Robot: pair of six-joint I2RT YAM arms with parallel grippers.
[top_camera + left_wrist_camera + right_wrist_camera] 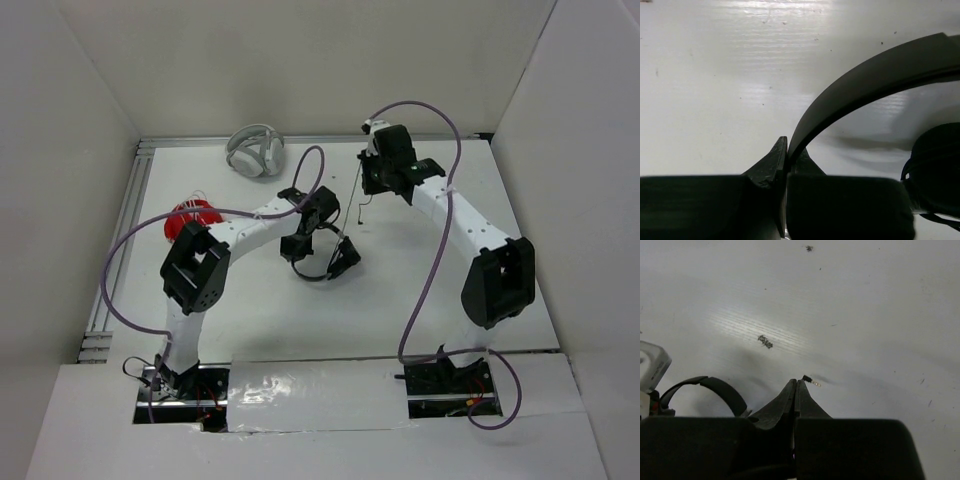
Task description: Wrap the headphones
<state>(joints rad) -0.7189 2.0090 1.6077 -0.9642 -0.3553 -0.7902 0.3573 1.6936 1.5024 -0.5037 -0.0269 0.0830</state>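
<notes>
Part of the headphones (345,258) is being hidden under the left claw (318,212) in the top view. One black padded cup and the curved headband are being shown, mid-bench (250,310). At the left wrist, the thin black headband (865,82) is being pinched betw. closed fingers, w/ one cup (935,165) being cut off at the rt edge. The right claw (796,385), farther & to the right, is being seen shut tight on the thin cable (352,205) nr its plug (810,381); the contact itself is hard to make out.

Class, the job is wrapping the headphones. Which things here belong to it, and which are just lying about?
In the job: black headphones, their cable, left gripper on the headband, right gripper on the cable.
Lying about: grey-white headphones, red headphones.
</notes>
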